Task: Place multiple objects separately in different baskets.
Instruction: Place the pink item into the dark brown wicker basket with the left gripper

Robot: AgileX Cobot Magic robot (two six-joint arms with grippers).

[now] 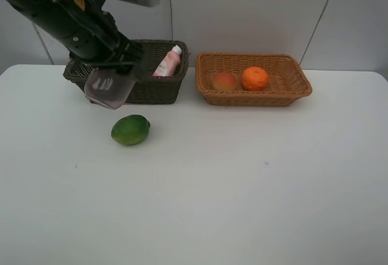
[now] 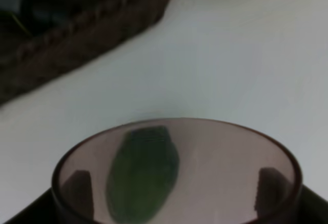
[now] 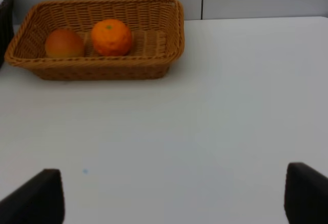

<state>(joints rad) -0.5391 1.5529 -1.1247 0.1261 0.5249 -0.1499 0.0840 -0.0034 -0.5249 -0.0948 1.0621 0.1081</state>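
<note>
My left gripper is shut on the translucent purple cup and holds it in the air just in front of the dark brown basket. In the left wrist view the cup fills the lower frame and the green fruit shows through it. The green round fruit lies on the table below the cup. The pink white-capped bottle leans in the dark basket. The light tan basket holds the peach-like fruit and the orange. My right gripper is open and empty. The pump bottle is hidden.
The white table stretches wide in front of both baskets. A grey wall stands right behind them. The left arm reaches in from the upper left over the dark basket.
</note>
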